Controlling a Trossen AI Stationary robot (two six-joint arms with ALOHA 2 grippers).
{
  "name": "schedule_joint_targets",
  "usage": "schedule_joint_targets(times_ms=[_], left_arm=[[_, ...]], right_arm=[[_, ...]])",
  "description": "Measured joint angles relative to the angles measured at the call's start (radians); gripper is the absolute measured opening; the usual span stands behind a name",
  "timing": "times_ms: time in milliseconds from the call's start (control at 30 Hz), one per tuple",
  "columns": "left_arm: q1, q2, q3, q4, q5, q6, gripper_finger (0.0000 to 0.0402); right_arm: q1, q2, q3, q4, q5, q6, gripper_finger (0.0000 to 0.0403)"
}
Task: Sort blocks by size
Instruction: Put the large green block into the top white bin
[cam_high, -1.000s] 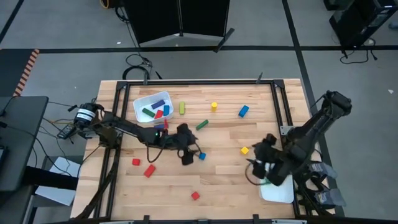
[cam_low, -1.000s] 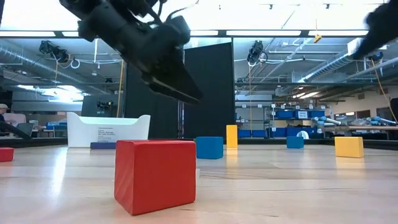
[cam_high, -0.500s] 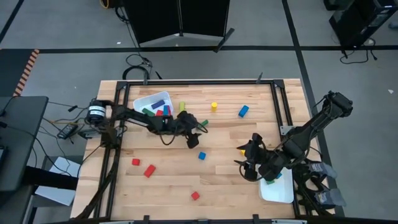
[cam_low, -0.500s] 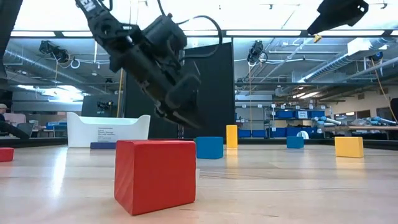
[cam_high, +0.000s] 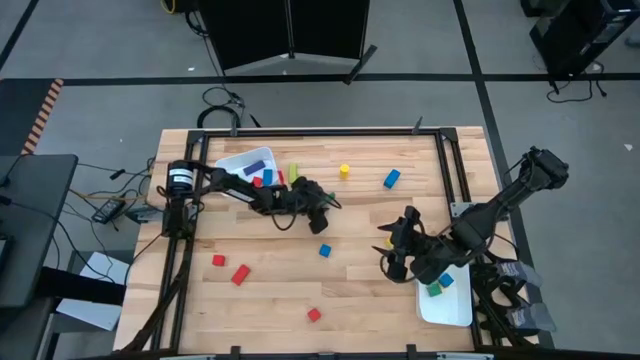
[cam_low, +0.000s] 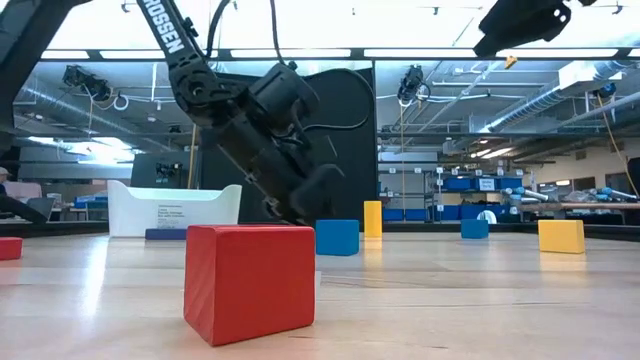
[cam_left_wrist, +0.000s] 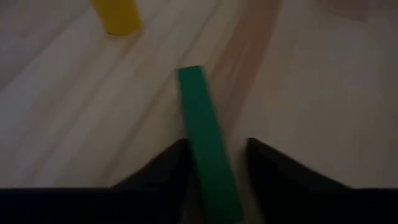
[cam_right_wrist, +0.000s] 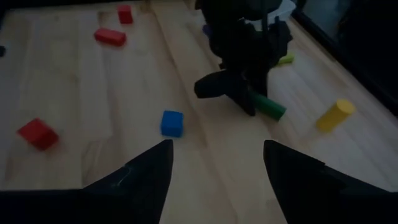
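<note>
Near the middle of the counter (cam_high: 360, 290), toward its far edge, the left end effector (cam_left_wrist: 214, 163) is down at the surface with its fingers set on either side of a green bar (cam_left_wrist: 205, 140), not clearly clamped. The right end effector (cam_right_wrist: 214, 165) hovers released near the right edge, beside a white tray (cam_high: 455, 308). Other blocks lie scattered: a blue cube (cam_high: 324, 250), a red cube (cam_low: 250, 280), a yellow block (cam_high: 344, 171).

Your left gripper (cam_high: 322, 201) is reached far out and low, fingers (cam_left_wrist: 163, 167) spread just wide enough for what sits between them. Your right gripper (cam_high: 391, 252) hovers folded back, fingers (cam_right_wrist: 146, 167) parted wide.
</note>
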Motion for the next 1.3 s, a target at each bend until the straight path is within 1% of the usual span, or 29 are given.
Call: schedule_joint_targets(times_ms=[100,133,167,267,367,433,500,633,733,833,933,1033,1167,1300], left_arm=[[0.009,0.000,0.000,0.003,0.002,0.000,0.0066],[0.013,-0.001,0.000,-0.001,0.008,-0.001,0.0057],[0.018,-0.001,0.000,0.000,0.014,0.000,0.0064],[0.031,-0.002,0.000,-0.001,0.041,-0.001,0.0064],[0.032,-0.035,-0.008,-0.022,0.054,0.006,0.0064],[0.028,-0.084,-0.015,-0.033,0.053,0.011,0.0064],[0.022,-0.162,-0.028,-0.018,0.038,0.022,0.0064],[0.012,-0.354,-0.109,-0.093,-0.043,0.033,0.0064],[0.014,-0.540,-0.198,-0.149,-0.118,0.001,0.0064],[0.028,-0.705,-0.290,-0.262,-0.193,-0.080,0.0064],[0.034,-0.830,-0.366,-0.347,-0.261,-0.173,0.0064],[0.038,-0.918,-0.419,-0.419,-0.319,-0.258,0.0064],[0.043,-0.991,-0.464,-0.516,-0.415,-0.337,0.0064],[0.093,-1.007,-0.494,-0.650,-0.469,-0.441,0.0064]], right_arm=[[-0.034,0.000,0.000,0.000,0.000,-0.017,0.0256],[-0.047,0.000,0.000,0.003,0.000,-0.023,0.0255],[-0.059,0.000,0.000,0.004,0.000,-0.028,0.0254],[-0.100,0.000,0.000,0.006,0.005,-0.039,0.0254],[-0.143,0.000,0.000,0.005,0.034,-0.039,0.0255],[-0.172,0.000,0.000,0.004,0.039,-0.039,0.0255],[-0.204,-0.001,0.000,0.007,0.041,-0.039,0.0255],[-0.256,-0.001,0.000,0.005,0.041,-0.038,0.0250],[-0.281,-0.001,0.000,0.006,0.040,-0.038,0.0247],[-0.300,-0.001,0.000,0.022,0.030,-0.052,0.0245],[-0.319,-0.001,0.000,0.051,0.022,-0.077,0.0245],[-0.335,-0.002,0.000,0.098,0.015,-0.113,0.0245],[-0.356,-0.002,0.000,0.154,-0.028,-0.148,0.0245],[-0.383,0.004,0.000,0.178,-0.086,-0.151,0.0247]])
